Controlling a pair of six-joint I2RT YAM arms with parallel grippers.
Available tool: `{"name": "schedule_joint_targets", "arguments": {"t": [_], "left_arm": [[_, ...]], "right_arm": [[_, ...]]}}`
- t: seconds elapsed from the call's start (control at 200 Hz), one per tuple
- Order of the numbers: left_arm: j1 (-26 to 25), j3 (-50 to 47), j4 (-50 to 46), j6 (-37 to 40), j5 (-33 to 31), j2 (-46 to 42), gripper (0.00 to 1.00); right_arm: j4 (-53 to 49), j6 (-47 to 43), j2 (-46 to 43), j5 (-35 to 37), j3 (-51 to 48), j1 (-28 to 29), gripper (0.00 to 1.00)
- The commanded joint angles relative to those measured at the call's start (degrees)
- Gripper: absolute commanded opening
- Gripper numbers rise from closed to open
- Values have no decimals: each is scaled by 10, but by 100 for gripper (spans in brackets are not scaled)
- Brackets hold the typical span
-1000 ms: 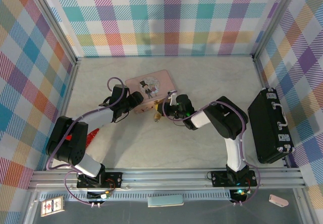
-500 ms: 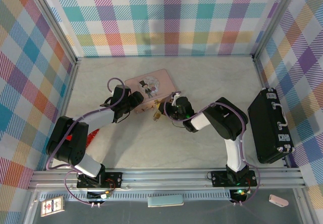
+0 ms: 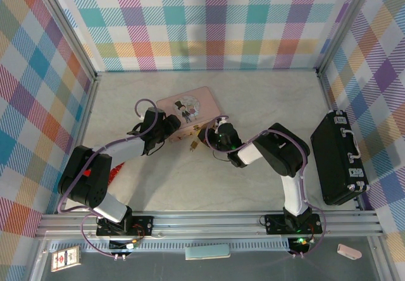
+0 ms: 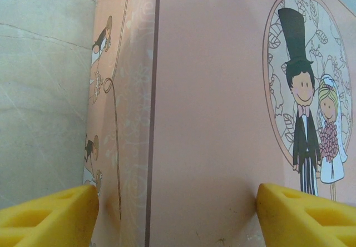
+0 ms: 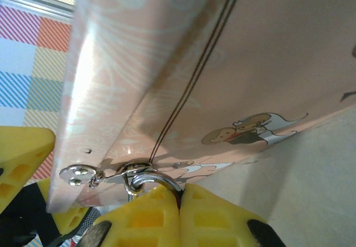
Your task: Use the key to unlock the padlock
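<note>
The pink tin (image 3: 190, 109) lies mid-table with its cartoon lid (image 4: 222, 91) facing up. My left gripper (image 3: 172, 126) is open at the tin's near-left corner. Its yellow fingers (image 4: 50, 213) are spread over the lid and side wall, and my left gripper (image 4: 178, 202) clasps nothing. The padlock (image 3: 193, 144) shows as a small brass speck at the tin's front. Its silver shackle (image 5: 161, 179) hooks through the tin's hasp (image 5: 83, 173). My right gripper (image 5: 179, 194) is shut on that shackle, so the lock body is hidden from my right wrist camera. From above, my right gripper (image 3: 205, 135) sits beside the lock. The key is hidden.
A black case (image 3: 338, 157) lies along the right wall. A red block (image 3: 114, 170) sits beside the left arm's base link. Plaid walls enclose the table on three sides. Open tabletop lies in front of and behind the tin.
My right gripper has edged slightly left toward the tin, and the brass padlock has shifted left with it. The left arm and the tin have stayed put.
</note>
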Motion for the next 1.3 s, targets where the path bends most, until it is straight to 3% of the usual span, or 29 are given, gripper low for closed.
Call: {"name": "schedule_joint_targets", "arguments": {"t": [0.0, 0.635, 1.295], "left_arm": [[-14, -24, -66, -5, -6, 17, 74], [-24, -24, -64, -20, -16, 27, 74], [-24, -21, -71, -24, -28, 34, 74]], "right_arm": [[-42, 44, 6, 49, 4, -1, 0], [-93, 192, -8, 138, 10, 13, 0], [-139, 239, -38, 177, 1, 12, 0]]}}
